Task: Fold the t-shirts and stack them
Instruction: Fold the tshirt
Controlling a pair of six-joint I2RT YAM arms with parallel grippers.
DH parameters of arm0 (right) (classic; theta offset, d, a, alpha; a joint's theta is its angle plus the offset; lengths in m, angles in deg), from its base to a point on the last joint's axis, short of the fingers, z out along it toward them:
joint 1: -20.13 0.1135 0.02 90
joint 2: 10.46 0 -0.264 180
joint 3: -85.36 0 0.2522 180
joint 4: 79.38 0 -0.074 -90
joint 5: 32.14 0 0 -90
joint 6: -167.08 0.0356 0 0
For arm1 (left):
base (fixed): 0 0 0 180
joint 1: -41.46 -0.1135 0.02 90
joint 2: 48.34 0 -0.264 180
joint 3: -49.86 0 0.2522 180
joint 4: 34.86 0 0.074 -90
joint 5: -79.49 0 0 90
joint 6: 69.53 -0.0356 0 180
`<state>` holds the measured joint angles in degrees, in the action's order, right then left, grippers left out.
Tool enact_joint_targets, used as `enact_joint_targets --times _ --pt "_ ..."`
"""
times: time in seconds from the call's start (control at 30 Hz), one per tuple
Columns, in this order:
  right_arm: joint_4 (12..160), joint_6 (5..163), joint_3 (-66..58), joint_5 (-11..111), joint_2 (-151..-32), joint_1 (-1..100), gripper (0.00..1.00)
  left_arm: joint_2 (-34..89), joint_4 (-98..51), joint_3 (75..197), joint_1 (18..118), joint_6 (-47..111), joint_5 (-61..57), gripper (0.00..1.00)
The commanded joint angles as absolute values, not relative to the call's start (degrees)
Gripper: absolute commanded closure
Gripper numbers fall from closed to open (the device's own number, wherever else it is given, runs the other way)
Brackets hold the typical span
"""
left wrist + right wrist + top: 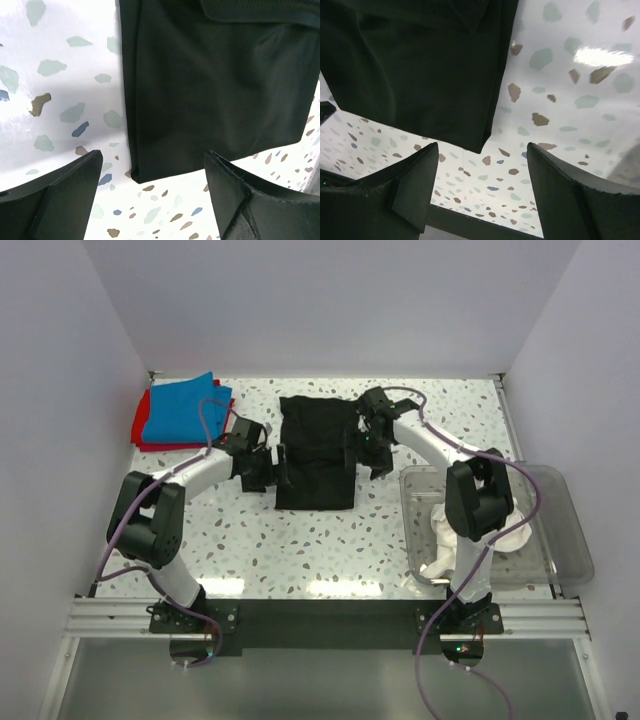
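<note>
Jaws apart and empty on left gripper [152,162] and right gripper [482,150], each at an opposite side edge of the folded black t-shirt [315,455].

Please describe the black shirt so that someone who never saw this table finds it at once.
On the white speckled table, look at the middle. There lies a plain black cloth t-shirt, folded into a tall rectangle. Its neighbours differ: a bright blue shirt on a red shirt at the far left, a clear plastic bin at the right.
</note>
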<state>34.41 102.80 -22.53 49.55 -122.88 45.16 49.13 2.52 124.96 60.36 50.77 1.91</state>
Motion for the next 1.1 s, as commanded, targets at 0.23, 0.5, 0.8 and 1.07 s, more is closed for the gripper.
enact_joint_targets --times 0.23,0.5,0.8,1.07 --pt "40.36 107.14 -14.71 45.65 -122.69 50.10 0.28 45.88 -0.97 122.16 61.24 49.38 3.28 0.15" --pt "41.24 107.32 -11.38 48.55 -123.92 50.36 0.38 46.84 -1.76 120.13 62.46 50.35 2.50 0.17" --pt "41.33 107.32 -9.62 48.81 -125.07 50.98 0.45 48.25 -0.80 119.52 63.70 51.40 1.00 0.21" --pt "42.03 106.97 -9.43 49.69 -127.17 51.33 0.58 49.57 -1.76 118.20 64.75 52.37 -0.41 0.26"
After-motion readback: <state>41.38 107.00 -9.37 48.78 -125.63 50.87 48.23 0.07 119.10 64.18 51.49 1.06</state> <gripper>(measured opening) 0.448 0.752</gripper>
